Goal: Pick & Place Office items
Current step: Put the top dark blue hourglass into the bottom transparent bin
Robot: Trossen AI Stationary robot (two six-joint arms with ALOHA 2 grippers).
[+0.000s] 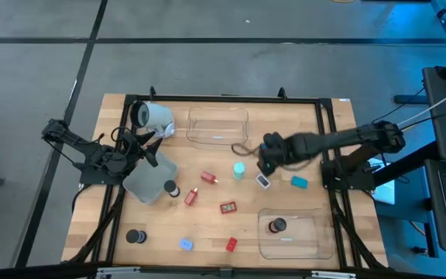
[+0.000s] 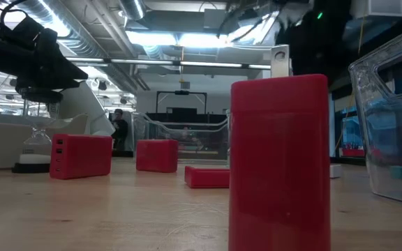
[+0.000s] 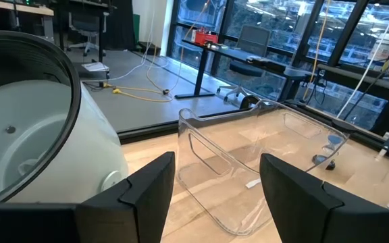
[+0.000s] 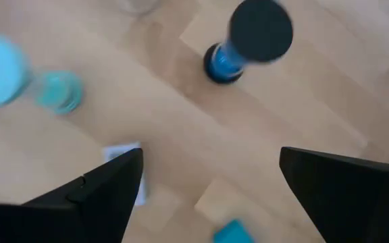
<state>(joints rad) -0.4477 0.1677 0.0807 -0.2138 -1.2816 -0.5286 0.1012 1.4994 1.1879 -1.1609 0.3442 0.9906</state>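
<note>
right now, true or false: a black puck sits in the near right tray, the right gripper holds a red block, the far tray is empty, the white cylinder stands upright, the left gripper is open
1. A black puck sits in the near right tray. True.
2. The right gripper holds a red block. False: its fingers are open with nothing between them, above the table near the teal puck.
3. The far tray holds no office item. True, as far as the high view shows.
4. The white cylinder stands upright. False: it lies on its side.
5. The left gripper is open. True: its fingers stand apart, holding nothing.
</note>
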